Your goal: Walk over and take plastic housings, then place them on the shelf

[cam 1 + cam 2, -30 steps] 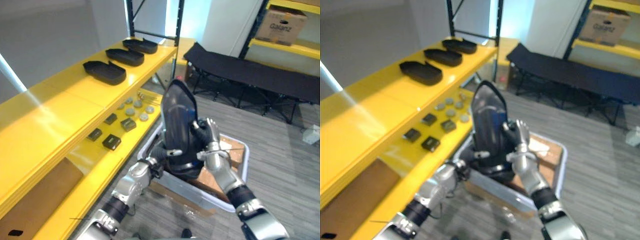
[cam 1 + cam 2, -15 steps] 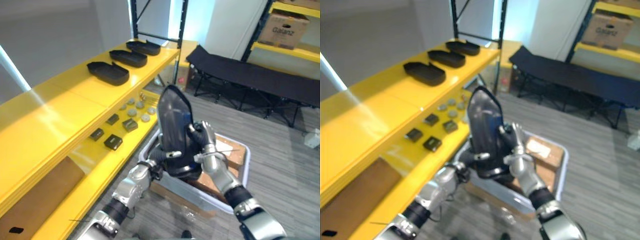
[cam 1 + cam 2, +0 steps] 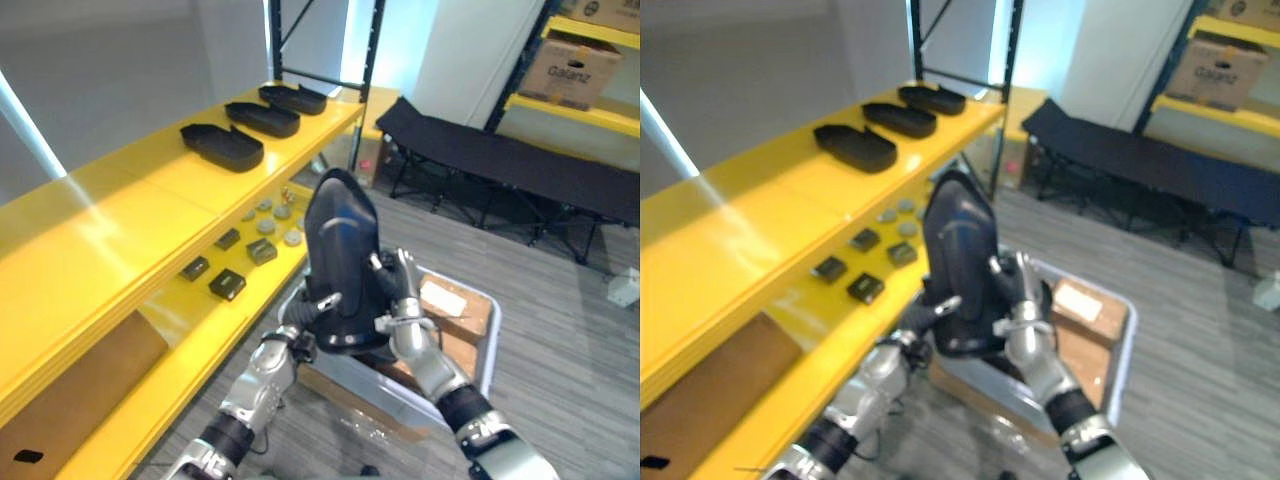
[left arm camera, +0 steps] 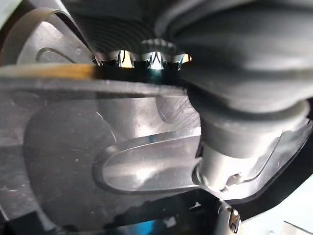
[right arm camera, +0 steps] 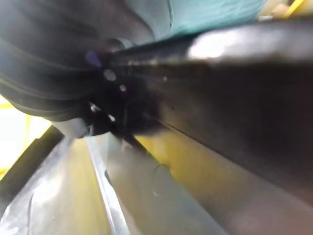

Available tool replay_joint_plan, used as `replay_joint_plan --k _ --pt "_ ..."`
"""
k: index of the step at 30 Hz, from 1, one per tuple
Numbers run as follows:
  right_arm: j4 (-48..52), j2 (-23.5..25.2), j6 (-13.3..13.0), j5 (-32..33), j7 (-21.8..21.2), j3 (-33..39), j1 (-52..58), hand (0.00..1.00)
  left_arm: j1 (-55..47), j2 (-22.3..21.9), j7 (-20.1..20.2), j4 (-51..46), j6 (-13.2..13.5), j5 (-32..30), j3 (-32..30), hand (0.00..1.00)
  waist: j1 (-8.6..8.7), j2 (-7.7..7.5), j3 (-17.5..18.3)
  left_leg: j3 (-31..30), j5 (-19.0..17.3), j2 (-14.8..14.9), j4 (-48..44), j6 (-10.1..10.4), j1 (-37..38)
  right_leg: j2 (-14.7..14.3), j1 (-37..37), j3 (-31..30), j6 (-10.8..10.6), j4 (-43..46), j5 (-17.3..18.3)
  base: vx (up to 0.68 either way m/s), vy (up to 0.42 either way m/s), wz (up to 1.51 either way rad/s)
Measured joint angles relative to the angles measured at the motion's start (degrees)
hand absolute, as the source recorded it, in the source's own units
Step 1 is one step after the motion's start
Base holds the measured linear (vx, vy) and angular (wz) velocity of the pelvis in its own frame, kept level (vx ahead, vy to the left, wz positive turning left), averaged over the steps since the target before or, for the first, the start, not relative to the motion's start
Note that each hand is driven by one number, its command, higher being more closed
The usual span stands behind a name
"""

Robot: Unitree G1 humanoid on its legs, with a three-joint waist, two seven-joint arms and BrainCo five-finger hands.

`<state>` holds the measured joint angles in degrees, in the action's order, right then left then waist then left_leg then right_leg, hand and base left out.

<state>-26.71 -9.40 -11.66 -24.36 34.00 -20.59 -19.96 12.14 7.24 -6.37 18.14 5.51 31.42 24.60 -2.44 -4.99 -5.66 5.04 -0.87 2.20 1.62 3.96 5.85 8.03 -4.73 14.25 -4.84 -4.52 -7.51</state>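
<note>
A large black plastic housing [image 3: 340,250] stands upright between my two hands, above a grey bin [image 3: 487,335]. My left hand [image 3: 308,322] holds its lower left edge, one silver finger [image 3: 326,299] lying across its face. My right hand [image 3: 400,312] has its fingers curled round the lower right edge. Close up, the housing's glossy inner face [image 4: 122,147] lies against the left hand, and its dark edge [image 5: 220,98] runs past the right hand. Three more black housings [image 3: 222,146] [image 3: 263,118] [image 3: 293,97] lie in a row on the yellow top shelf [image 3: 120,220] to the left.
The lower yellow shelf carries small black blocks [image 3: 224,284] and grey round parts [image 3: 270,215]. The bin holds cardboard [image 3: 452,300]. A black folding cot [image 3: 500,150] stands behind on the grey floor. A cardboard box [image 3: 568,62] sits on a far rack.
The camera has shifted a little. The housing has swung slightly left toward the shelf, and the left hand's fingers have curled in on its lower edge. The right hand's grip is unchanged.
</note>
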Motion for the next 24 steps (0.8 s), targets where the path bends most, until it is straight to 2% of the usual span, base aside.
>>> replay_joint_plan --k 5,6,9,11,12,15,18,21,24 --pt "2.4 -0.1 -1.7 2.1 0.8 0.0 1.9 1.0 -0.9 -1.0 -0.7 -1.8 0.8 -1.2 -0.8 1.0 0.06 -0.1 0.0 0.0 -0.1 0.0 0.0 0.0 0.0 0.0 0.0 0.0 0.0 0.0 0.1 0.0 0.0 0.0" --pt "3.4 -0.1 -2.1 2.9 0.7 0.0 2.9 1.0 -0.9 -1.0 -0.6 -2.2 0.8 -3.0 -0.7 1.0 0.07 -0.17 -0.1 0.0 -0.1 0.0 0.1 0.1 0.0 0.0 0.1 0.0 0.0 0.0 0.1 0.0 0.0 0.0" --pt "4.5 -0.6 -4.3 3.8 0.7 0.0 4.6 1.0 -1.0 -1.0 -0.8 -3.9 0.8 -5.5 -0.9 1.0 0.11 -0.27 -0.1 0.2 -0.2 0.0 0.0 0.0 0.0 0.0 0.2 -0.1 0.0 0.0 0.1 0.0 0.0 0.0" --pt "5.4 -0.9 -4.4 4.0 0.7 -0.1 5.1 1.0 -1.0 -1.0 -1.7 -4.7 0.6 -5.7 -0.5 1.0 0.17 -0.33 -0.2 0.3 -0.2 0.0 0.0 0.0 -0.1 0.0 0.2 -0.1 0.0 0.0 0.1 0.0 0.0 0.0" --pt "5.7 -1.5 -4.4 4.3 0.7 -0.2 5.2 0.0 -1.0 -1.0 -2.3 -5.2 0.6 -7.1 0.1 1.0 0.16 -0.34 -0.2 0.3 -0.2 0.0 0.0 0.1 -0.1 0.0 0.2 -0.2 0.0 0.0 0.1 0.0 0.0 0.0" --pt "6.3 -3.5 -6.1 5.4 0.3 -1.5 5.6 0.0 -0.9 -0.8 -2.4 -6.1 0.2 -8.0 0.5 1.0 0.21 -0.4 -0.2 0.4 -0.3 0.1 -0.1 0.1 -0.1 -0.1 0.3 -0.3 0.0 0.0 0.1 0.0 0.0 0.0" --pt "7.7 -4.8 -7.4 9.8 -2.1 -3.4 6.3 0.0 -0.9 -0.5 -2.3 -6.3 -0.9 -7.9 1.0 1.0 0.3 -0.4 -0.2 0.4 -0.4 0.2 -0.3 0.1 -0.1 -0.2 0.4 -0.5 0.1 0.0 0.1 0.0 0.0 -0.03" --pt "8.3 -6.0 -7.5 13.6 -6.7 -4.0 6.4 0.0 0.0 1.5 -2.4 -6.3 -1.4 -7.5 1.8 1.0 0.62 -0.41 -0.2 0.4 -1.2 0.3 -2.1 0.1 -1.2 -0.2 0.6 -0.6 0.3 0.0 -0.1 0.0 0.0 -0.01" --pt "8.5 -6.7 -7.4 16.8 -7.9 -4.5 6.4 0.0 1.3 2.6 -2.4 -6.3 -2.4 -7.7 2.4 1.0 0.74 -0.39 -0.2 0.3 -1.8 0.4 -3.7 0.1 -2.0 -0.2 0.7 -0.5 0.3 -0.1 -0.1 0.0 0.0 0.0"
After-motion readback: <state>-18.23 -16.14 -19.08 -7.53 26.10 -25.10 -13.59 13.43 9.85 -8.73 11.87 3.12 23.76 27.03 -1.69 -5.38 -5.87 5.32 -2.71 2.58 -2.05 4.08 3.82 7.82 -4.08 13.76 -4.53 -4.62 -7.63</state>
